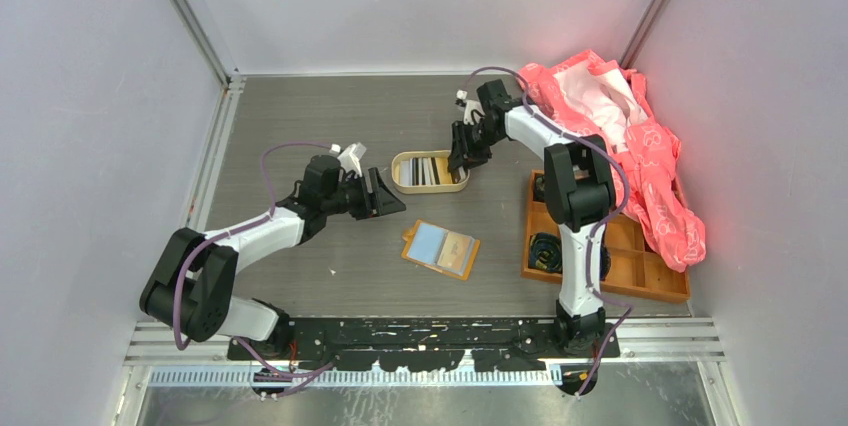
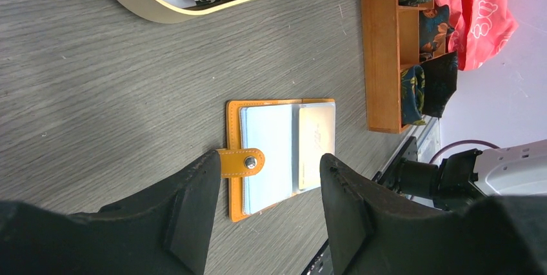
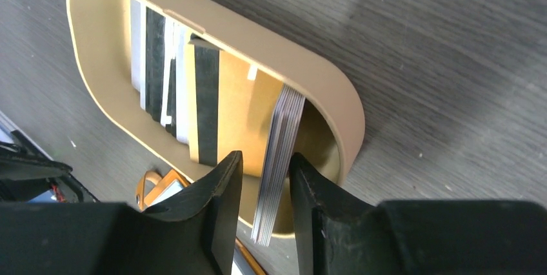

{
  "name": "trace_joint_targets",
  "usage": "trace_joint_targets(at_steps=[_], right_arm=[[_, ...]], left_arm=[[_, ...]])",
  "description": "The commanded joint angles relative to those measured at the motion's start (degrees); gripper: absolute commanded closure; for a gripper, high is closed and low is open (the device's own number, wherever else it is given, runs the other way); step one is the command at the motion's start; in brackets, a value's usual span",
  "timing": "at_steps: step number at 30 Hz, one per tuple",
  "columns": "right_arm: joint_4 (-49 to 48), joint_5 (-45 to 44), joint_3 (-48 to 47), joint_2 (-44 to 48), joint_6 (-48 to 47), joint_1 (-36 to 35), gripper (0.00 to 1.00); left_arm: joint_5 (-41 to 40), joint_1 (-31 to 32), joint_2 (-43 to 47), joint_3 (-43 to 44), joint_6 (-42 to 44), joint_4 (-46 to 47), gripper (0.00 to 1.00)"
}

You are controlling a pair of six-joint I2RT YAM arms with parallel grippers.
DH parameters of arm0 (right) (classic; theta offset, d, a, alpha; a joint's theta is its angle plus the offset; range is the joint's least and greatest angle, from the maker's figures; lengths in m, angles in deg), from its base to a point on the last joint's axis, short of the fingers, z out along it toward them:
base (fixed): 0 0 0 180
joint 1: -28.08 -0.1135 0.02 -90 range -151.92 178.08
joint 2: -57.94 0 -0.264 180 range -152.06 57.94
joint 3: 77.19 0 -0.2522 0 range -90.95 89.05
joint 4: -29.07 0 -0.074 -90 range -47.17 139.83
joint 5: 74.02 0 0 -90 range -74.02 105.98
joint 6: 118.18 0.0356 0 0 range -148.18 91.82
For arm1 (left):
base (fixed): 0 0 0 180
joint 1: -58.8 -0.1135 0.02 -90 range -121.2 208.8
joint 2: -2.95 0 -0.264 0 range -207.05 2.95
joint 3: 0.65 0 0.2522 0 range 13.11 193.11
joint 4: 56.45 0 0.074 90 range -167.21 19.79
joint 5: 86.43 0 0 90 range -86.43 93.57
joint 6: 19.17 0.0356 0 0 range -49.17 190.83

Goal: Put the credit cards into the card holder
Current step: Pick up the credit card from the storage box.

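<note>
The card holder [image 1: 441, 248] lies open and flat on the table, orange outside, pale blue and tan inside, its snap strap pointing left. In the left wrist view the card holder [image 2: 280, 152] sits just beyond my left gripper [image 2: 271, 157], which hovers open and empty; from above, the left gripper [image 1: 385, 194] is up-left of it. Credit cards [image 3: 168, 75] stand on edge in an oval beige tin [image 3: 258, 36]. My right gripper [image 3: 264, 159] reaches into the tin's right end, its jaws either side of a stack of cards [image 3: 280, 146] that leans on the right finger, with a gap to the left finger.
The beige tin [image 1: 431, 171] sits mid-table, above the card holder. An orange wooden compartment tray [image 1: 640, 291] with dark items stands at the right, and a pink cloth [image 1: 640, 146] is draped over its far side. The left wrist view shows the tray [image 2: 380, 49] past the holder.
</note>
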Motion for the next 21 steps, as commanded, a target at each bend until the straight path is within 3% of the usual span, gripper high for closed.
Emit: trace_joint_targets(at_steps=[1, 6, 12, 17, 21], right_arm=[[1.33, -4.8, -4.35, -2.05, -0.43, -1.01, 0.62], [1.51, -5.3, -4.9, -2.6, -0.46, -1.02, 0.74], [0.45, 0.5, -4.36, 0.11, 0.66, 0.07, 0.86], [-1.31, 5.7, -3.17, 0.92, 3.18, 1.65, 0.86], [-1.24, 6.71, -2.9, -0.33, 3.78, 2.03, 0.76]], left_arm=[[1.39, -0.29, 1.09, -0.06, -0.41, 2.59, 0.42], [0.88, -0.3, 1.72, -0.47, -0.06, 1.98, 0.42], [0.82, -0.3, 2.21, -0.76, -0.01, 1.74, 0.42], [0.77, -0.29, 2.42, -0.96, 0.05, 1.7, 0.42], [0.81, -0.29, 2.61, -1.07, 0.03, 1.64, 0.42]])
